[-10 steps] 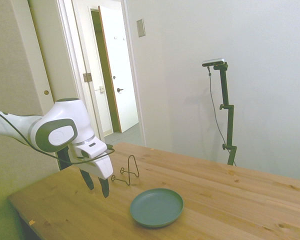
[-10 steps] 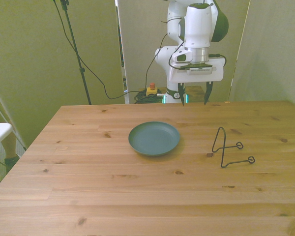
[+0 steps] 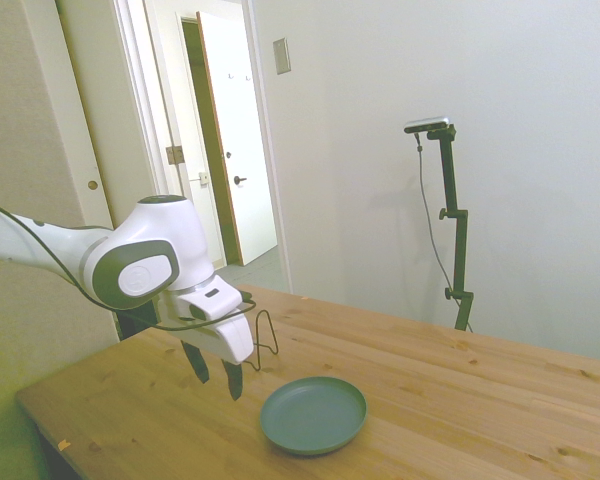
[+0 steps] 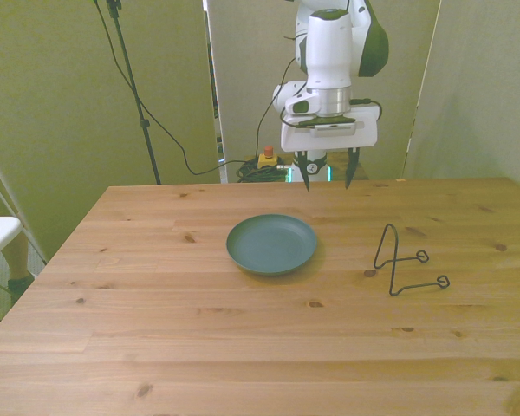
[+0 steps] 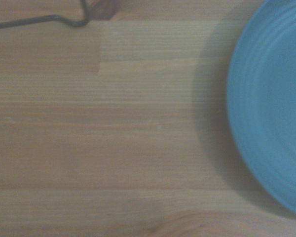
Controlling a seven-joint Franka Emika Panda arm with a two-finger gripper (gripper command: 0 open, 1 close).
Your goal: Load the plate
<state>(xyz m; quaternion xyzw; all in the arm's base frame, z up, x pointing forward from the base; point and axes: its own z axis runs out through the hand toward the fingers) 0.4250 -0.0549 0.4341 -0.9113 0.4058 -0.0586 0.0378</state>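
The big wooden desk fills most of the front view. The white arm has moved since a moment ago: in the side view it has come nearer to the plate, and in the front view it has slid a little toward the front view's left. Nothing else on the desk has moved.

The tool hangs in the air above the far part of the desk. Its two dark fingers point down and stand well apart, so it is wide open. It has hold of nothing.

The plate is round and dull teal-green with a low rim. It lies flat near the middle of the desk, and there is nothing in it. In the front view it sits nearer the camera than the tool and a bit toward the front view's left. In the side view the plate is just beside the tool, not touching it. The wrist view shows one curved part of the plate next to bare wood.

The small black wire stand is on the desk toward the front view's right, apart from the plate. It holds nothing. A thin bit of the wire stand shows in the wrist view too.
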